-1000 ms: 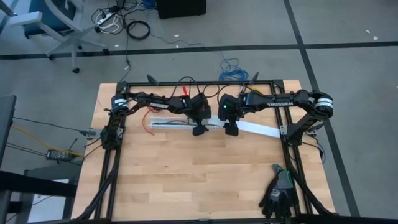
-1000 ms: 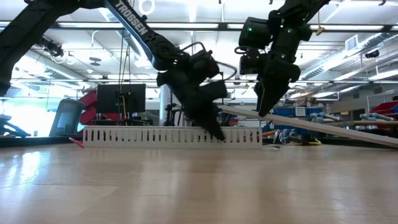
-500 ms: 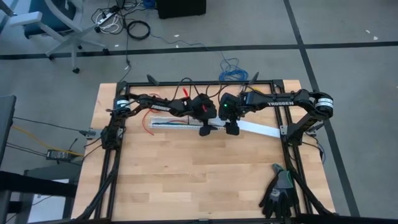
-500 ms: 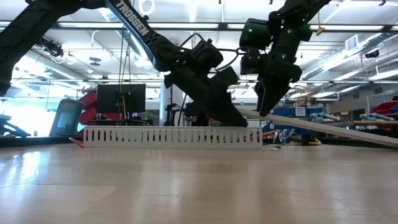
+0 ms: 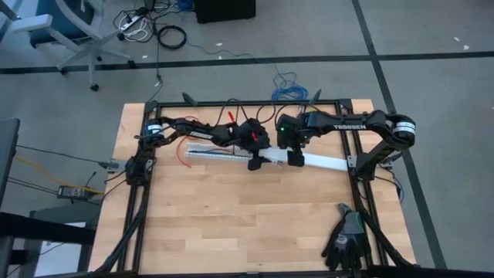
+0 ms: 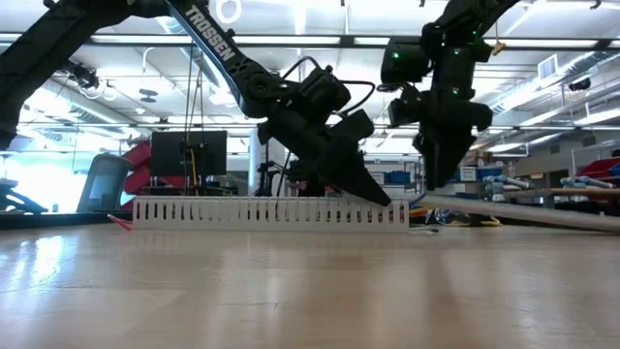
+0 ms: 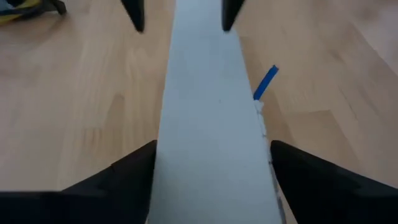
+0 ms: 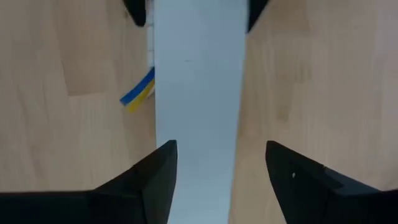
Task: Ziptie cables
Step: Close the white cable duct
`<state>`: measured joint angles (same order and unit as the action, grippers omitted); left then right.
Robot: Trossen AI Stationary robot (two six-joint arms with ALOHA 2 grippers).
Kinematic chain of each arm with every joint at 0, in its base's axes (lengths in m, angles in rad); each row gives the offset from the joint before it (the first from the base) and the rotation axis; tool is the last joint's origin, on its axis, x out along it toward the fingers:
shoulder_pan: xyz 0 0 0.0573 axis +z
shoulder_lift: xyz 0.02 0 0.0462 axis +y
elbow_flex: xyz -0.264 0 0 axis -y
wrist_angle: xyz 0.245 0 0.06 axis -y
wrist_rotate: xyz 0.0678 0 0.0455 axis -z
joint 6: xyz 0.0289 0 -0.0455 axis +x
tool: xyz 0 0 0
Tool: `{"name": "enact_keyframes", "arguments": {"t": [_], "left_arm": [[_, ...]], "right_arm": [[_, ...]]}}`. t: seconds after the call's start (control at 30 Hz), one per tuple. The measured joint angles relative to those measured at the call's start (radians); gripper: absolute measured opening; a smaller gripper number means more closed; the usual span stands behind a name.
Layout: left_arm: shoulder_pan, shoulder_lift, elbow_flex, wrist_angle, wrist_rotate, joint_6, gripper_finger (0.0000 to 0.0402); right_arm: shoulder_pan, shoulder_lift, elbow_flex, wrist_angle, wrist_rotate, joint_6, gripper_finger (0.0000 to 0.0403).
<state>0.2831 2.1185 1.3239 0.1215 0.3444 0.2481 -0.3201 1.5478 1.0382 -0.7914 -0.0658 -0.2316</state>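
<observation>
A white slotted channel (image 5: 212, 152) (image 6: 262, 211) lies across the far half of the table, with the cables in it. Their blue and yellow ends (image 8: 138, 93) (image 7: 265, 81) stick out beside its right end. A long flat white strip (image 5: 320, 161) (image 6: 523, 208) runs from that end toward the right edge, nearly flat. My left gripper (image 5: 254, 162) (image 6: 386, 200) is at the channel's right end, closing on the strip. My right gripper (image 5: 294, 160) (image 6: 441, 184) stands open astride the strip, a little farther right. No ziptie shows. My left gripper straddles the white strip near its channel end (image 7: 208, 143), across its width, with one finger (image 7: 134, 177) beside each long edge. The fingers slant down from the table's left side and point along the strip. The strip's far part runs on toward the right edge.
A pair of dark gloves (image 5: 346, 239) lies at the near right corner. A thin red wire (image 5: 185, 154) curls by the channel's left end. Black frame rails (image 5: 135, 201) run along the table's sides. Bare wood spreads over the near half.
My right gripper has moved along the white strip toward the table's right edge. The strip's raised end has sunk until the strip lies nearly flat. My left gripper has moved right to the channel's right end and tipped to a flatter slant.
</observation>
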Motion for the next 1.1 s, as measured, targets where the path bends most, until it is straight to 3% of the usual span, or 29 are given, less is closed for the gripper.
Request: {"name": "enact_keyframes", "arguments": {"t": [0.3, 1.1], "left_arm": [[-0.002, -0.001, 0.001, -0.05, 0.0, -0.003, 0.0277], [0.024, -0.063, -0.002, -0.264, -0.016, 0.01, 0.0275]], "right_arm": [[-0.006, -0.016, 0.001, 0.005, -0.002, 0.01, 0.0217], [-0.004, -0.052, 0.003, 0.17, -0.015, 0.055, 0.0216]]}}
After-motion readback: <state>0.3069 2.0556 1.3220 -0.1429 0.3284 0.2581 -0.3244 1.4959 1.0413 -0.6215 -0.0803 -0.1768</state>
